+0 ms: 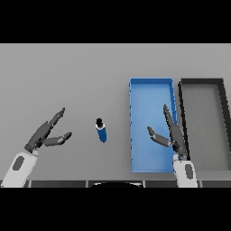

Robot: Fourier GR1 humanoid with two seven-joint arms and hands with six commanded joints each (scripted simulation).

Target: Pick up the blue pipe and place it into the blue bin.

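The blue pipe [102, 131] stands on the table [81, 76], roughly between my two hands and just left of the blue bin [151, 88], apart from its wall. It shows a dark opening or cap at its far end and a short blue body toward me; I cannot tell for certain whether it stands upright or leans. I judge it to be a stiff, light, smooth piece, so it should not bend under a squeeze, yet it may tip or slip if I nudge it from one side only. The blue body below the dark top looks like the safest place to take hold, with thumb on one side and fingers on the other. My left hand [44, 135] lies to the left of the pipe, clear of it, fingers straight and spread away from the thumb, holding nothing. My right hand [173, 135] hangs over the bin's right part, fingers also straight and parted, empty. Beyond the bin on its right sits a black bin [221, 103], close beside it, which I should not mistake for the goal.
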